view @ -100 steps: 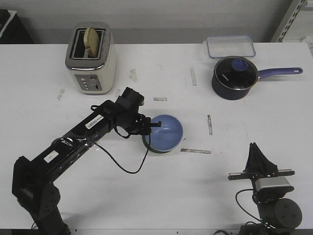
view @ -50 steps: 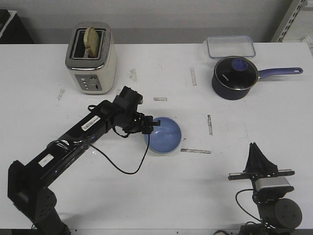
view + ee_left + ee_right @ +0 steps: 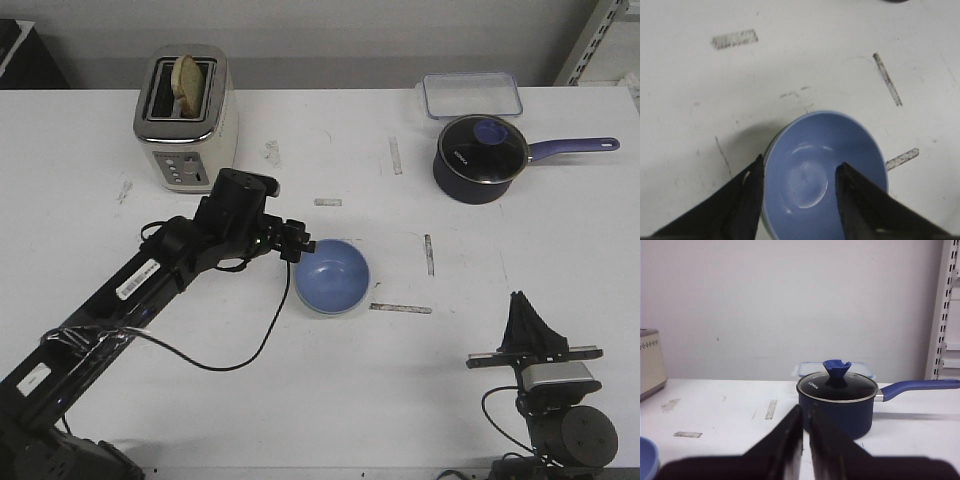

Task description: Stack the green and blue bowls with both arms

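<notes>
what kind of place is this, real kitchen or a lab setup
Most likely a lab or test bench staged with kitchen items, not a real kitchen: a scuffed white table with tape marks, a toaster and saucepan set out as props, and bare metal shelving against a plain wall.

The blue bowl (image 3: pixel 332 275) sits upright, nested inside the green bowl (image 3: pixel 766 155), whose rim barely shows, near the tabletop's (image 3: pixel 320 390) middle.

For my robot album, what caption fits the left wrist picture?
Left gripper open, hovering above the blue bowl, green bowl peeking out underneath.
</notes>
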Controlling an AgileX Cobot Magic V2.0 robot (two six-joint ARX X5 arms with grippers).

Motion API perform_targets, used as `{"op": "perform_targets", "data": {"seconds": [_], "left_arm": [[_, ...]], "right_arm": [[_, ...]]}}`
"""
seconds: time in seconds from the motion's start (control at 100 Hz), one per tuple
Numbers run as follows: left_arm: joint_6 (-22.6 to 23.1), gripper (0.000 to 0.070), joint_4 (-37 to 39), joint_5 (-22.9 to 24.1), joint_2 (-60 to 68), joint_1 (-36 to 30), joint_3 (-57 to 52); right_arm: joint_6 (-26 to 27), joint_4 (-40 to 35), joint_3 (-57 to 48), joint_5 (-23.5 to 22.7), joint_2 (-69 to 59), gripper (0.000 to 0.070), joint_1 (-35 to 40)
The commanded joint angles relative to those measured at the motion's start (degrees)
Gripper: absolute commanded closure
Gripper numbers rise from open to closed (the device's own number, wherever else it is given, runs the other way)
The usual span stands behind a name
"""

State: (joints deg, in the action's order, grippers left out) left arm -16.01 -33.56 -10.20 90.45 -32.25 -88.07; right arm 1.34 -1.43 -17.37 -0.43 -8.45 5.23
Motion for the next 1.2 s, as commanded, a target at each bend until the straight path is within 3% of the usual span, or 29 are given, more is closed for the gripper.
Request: {"op": "perform_targets", "data": {"seconds": [0.0, 0.27, 0.45, 0.52, 0.91, 1.19], "left_arm": [[5.18, 0.0414, 4.33, 0.26, -1.70, 0.17, 1.84], [9.81, 0.0433, 26.05, 0.33, -14.10, 3.10, 19.41], [11.37, 0.0670, 39.67, 0.33, -23.80, 6.73, 32.85], [12.74, 0.0700, 42.62, 0.39, -27.52, 8.09, 37.40], [14.40, 0.0700, 44.11, 9.79, -47.71, 16.46, 56.02], [14.40, 0.0700, 43.95, 10.29, -62.71, 21.99, 67.23]], "right_arm": [[0.57, 0.61, -0.28, -0.02, 0.15, 0.0691, 0.04], [0.57, 0.63, -0.28, -0.02, 0.15, 0.0691, 0.04], [0.57, 0.61, -0.28, -0.02, 0.15, 0.0691, 0.04], [0.55, 0.63, -0.28, -0.02, 0.15, 0.0691, 0.04], [0.57, 0.61, -0.28, -0.02, 0.15, 0.0691, 0.04], [0.57, 0.61, -0.28, -0.02, 0.15, 0.0691, 0.04]]}}
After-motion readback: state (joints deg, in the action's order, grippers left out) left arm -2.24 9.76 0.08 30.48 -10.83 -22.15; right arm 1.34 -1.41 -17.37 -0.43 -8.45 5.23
